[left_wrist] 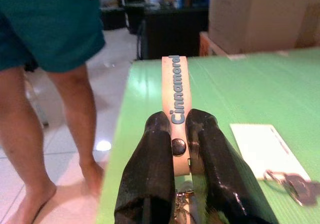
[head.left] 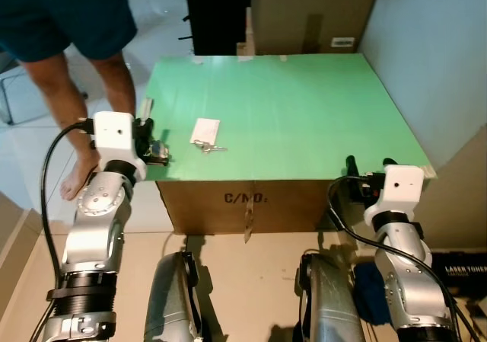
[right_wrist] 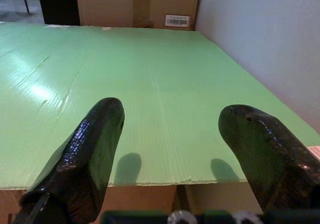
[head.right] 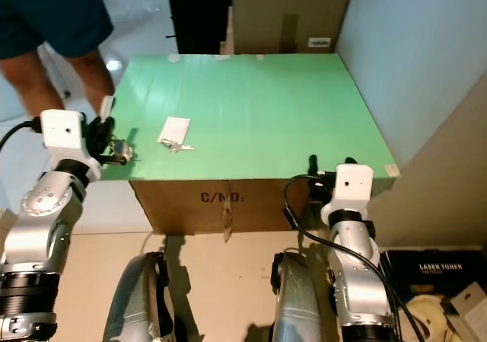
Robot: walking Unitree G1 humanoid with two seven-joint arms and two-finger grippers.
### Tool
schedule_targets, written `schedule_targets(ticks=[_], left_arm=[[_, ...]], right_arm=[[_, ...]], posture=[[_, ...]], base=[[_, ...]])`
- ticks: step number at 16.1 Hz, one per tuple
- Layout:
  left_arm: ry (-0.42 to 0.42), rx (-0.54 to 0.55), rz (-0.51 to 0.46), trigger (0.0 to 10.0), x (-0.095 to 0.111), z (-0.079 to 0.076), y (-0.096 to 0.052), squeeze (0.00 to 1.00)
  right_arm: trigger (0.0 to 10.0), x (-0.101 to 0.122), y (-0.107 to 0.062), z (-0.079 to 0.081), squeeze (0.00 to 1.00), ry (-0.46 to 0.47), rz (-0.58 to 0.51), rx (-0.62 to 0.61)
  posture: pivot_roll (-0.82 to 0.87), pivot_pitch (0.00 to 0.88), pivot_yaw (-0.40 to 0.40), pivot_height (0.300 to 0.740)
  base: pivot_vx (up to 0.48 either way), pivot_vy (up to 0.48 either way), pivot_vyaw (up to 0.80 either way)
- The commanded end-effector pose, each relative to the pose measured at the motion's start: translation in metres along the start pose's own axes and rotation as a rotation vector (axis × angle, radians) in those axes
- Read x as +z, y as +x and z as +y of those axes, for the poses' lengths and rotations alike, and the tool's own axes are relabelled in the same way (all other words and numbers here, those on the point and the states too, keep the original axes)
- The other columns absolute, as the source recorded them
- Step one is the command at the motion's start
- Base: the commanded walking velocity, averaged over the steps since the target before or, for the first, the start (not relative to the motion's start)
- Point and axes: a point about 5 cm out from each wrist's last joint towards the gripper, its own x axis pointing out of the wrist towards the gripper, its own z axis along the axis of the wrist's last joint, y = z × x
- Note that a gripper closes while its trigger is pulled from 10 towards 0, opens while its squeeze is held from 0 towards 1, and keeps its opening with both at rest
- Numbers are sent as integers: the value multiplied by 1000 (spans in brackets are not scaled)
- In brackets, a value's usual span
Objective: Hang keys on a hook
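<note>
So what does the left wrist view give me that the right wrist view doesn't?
Left wrist alone: the left pincer shut on a cream key strap printed "Cinnamoroll", a second set of metal keys with a white rectangular tag lying on the board, and a person's bare legs beside the box.
Right wrist alone: the right pincer open and holding nothing, a grey wall.
Both: the green corrugated board on top of the cardboard box.

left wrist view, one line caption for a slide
Left gripper shut on a key strap above the green table.
</note>
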Motion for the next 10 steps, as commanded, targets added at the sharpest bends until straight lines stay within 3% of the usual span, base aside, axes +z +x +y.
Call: schedule_targets(ticks=[1, 3, 8, 10], left_arm=[[9, -8, -59, 0, 16, -2, 2, 0], [63, -28, -87, 0, 19, -10, 1, 0], [47, -74, -66, 0, 11, -30, -2, 0], [38, -81, -68, 0, 11, -33, -1, 0]], right_arm=[[10000, 0, 1, -3, 0, 1, 0, -4], [10000, -1, 1, -1, 0, 1, 2, 4], [10000, -3, 0, 2, 0, -5, 4, 14], [10000, -3, 0, 1, 0, -11, 4, 14]], posture=[[-100, 37, -8, 543], [-97, 39, -9, 543], [-103, 49, -8, 543], [-108, 54, -8, 543]], base=[[0, 0, 0], [0, 0, 0], [0, 0, 0], [403, 0, 0]])
